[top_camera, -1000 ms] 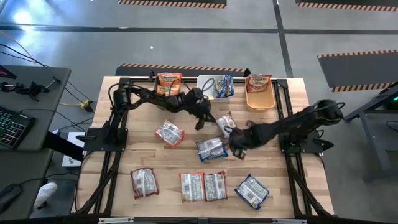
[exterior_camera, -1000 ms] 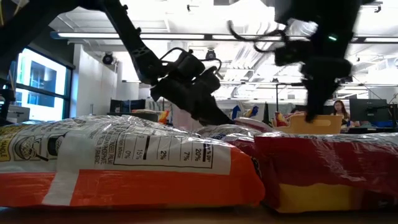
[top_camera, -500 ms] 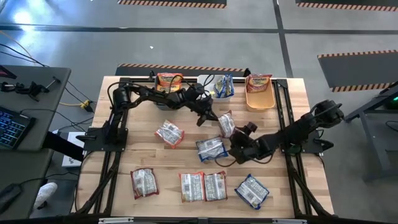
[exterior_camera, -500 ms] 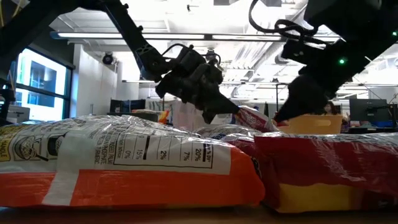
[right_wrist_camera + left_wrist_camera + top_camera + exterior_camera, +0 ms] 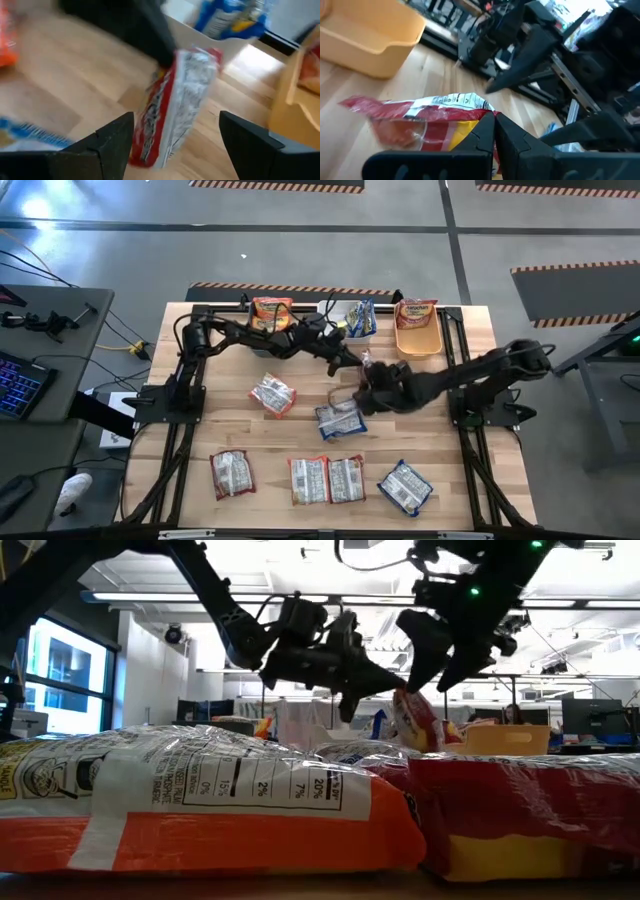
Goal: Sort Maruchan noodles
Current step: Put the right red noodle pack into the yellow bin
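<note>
Midair, the left gripper (image 5: 385,683) pinched a red noodle packet (image 5: 416,721).
Beside it, the right gripper (image 5: 432,662) hung with fingers spread.

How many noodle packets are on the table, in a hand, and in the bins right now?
Packets flat on the table: 6
Packet held up on edge in the left hand: 1
Packets showing in the bins: about 5; any beneath are hidden
Total in view: about 12

We've got two matte black jointed arms with loose black cables looping off them, chunky wedge-shaped fingers, and a small green light glowing.
</note>
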You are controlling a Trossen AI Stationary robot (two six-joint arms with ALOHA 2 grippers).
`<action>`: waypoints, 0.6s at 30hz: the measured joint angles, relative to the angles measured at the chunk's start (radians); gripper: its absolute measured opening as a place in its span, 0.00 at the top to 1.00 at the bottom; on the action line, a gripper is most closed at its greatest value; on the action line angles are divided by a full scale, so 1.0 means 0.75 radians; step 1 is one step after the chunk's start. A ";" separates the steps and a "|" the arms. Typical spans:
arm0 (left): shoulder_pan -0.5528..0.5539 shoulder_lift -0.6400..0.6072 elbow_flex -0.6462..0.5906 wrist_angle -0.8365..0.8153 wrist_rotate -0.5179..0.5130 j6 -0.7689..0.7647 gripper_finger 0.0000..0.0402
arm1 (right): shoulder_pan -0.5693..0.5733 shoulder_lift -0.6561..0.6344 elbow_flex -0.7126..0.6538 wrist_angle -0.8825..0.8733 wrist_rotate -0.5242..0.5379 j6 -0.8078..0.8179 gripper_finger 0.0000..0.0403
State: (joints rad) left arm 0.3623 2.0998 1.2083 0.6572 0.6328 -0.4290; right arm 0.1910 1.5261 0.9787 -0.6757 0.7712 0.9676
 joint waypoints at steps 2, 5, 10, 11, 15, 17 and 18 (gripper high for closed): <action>-0.013 0.000 0.000 0.033 -0.043 -0.008 1.00 | -0.047 0.000 0.049 -0.077 -0.045 0.049 0.32; -0.027 0.000 0.000 0.107 -0.074 -0.026 1.00 | -0.093 0.000 0.090 -0.093 -0.090 0.060 0.32; -0.031 0.000 0.001 0.201 -0.087 -0.085 1.00 | -0.120 0.001 0.093 -0.099 -0.098 0.037 0.32; -0.028 0.000 0.001 0.221 -0.090 -0.097 1.00 | -0.124 0.001 0.093 -0.100 -0.098 0.037 0.32; -0.021 0.000 0.001 0.254 -0.096 -0.124 1.00 | -0.147 0.001 0.093 -0.102 -0.098 0.036 0.32; -0.021 0.000 0.001 0.281 -0.097 -0.133 1.00 | -0.161 0.001 0.093 -0.105 -0.098 0.036 0.32; -0.021 0.000 0.001 0.289 -0.097 -0.136 1.00 | -0.167 0.001 0.093 -0.111 -0.098 0.036 0.32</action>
State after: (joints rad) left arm 0.3466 2.0998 1.2087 0.8738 0.5598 -0.5308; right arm 0.0658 1.5269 1.0481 -0.7591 0.6979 0.9947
